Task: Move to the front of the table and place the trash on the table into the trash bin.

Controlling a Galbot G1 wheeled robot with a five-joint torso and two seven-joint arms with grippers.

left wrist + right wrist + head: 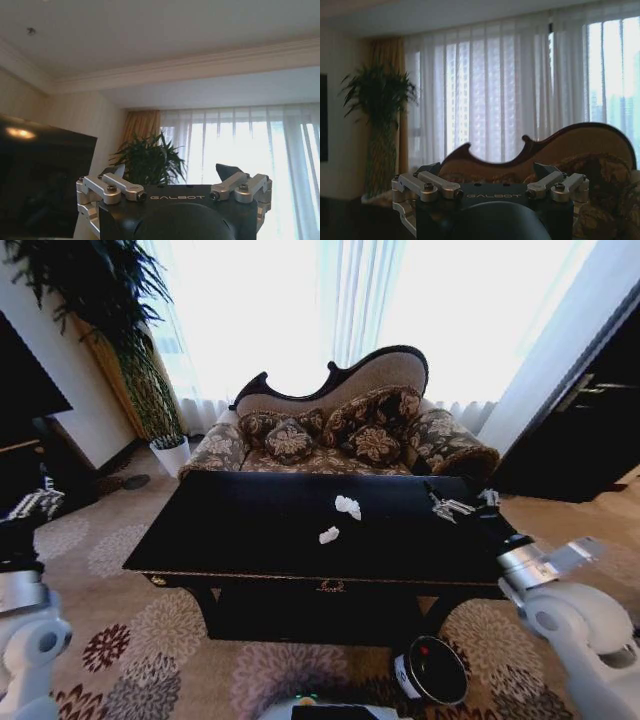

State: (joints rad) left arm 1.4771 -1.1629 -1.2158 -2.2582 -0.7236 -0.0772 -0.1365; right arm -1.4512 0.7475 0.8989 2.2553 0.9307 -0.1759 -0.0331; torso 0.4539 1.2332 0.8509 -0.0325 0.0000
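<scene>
Two paper bits on table, bin below (seemingly holding bottle), both grippers wide.

Glossy black table, gold trim; white paper bits; black trash bin, floral-patterned sofa

A floral sofa is sitting under a bright curtained window. Left of the sofa, a tall plant is standing in a white pot. Right of it, a dark door is standing. Patterned carpet is spreading before the sofa.
</scene>
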